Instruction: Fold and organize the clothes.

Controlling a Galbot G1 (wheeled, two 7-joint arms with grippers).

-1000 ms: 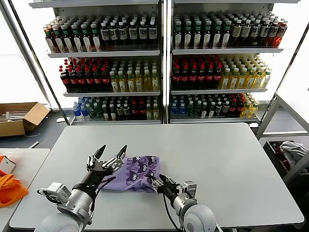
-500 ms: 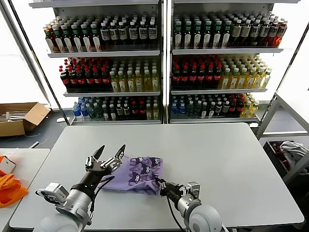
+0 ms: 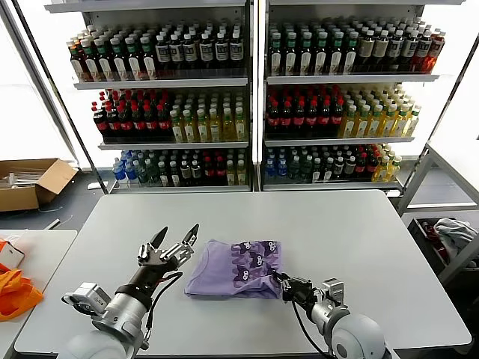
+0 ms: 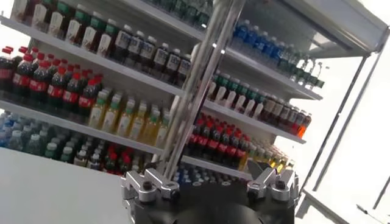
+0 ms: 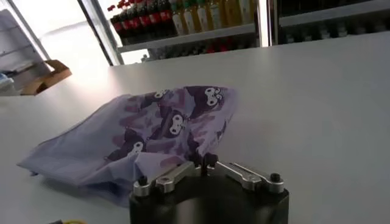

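Note:
The clothes are one lavender T-shirt with a dark purple and white print, lying folded on the white table. My right gripper is low at the shirt's near right corner, shut, with the fabric's edge pinched between its fingertips. In the right wrist view the shirt spreads away from the tips, print side up. Held above the table just left of the shirt, my left gripper is open and holds nothing.
Tall shelves of bottles stand behind the table. A cardboard box is on the floor at far left. Orange fabric lies on a side table at left. A grey-white cloth heap sits at right.
My right gripper shut on the shirt's near edge and drew it to the right. The shirt slid away from the left gripper and lies flatter. The left gripper barely moved.

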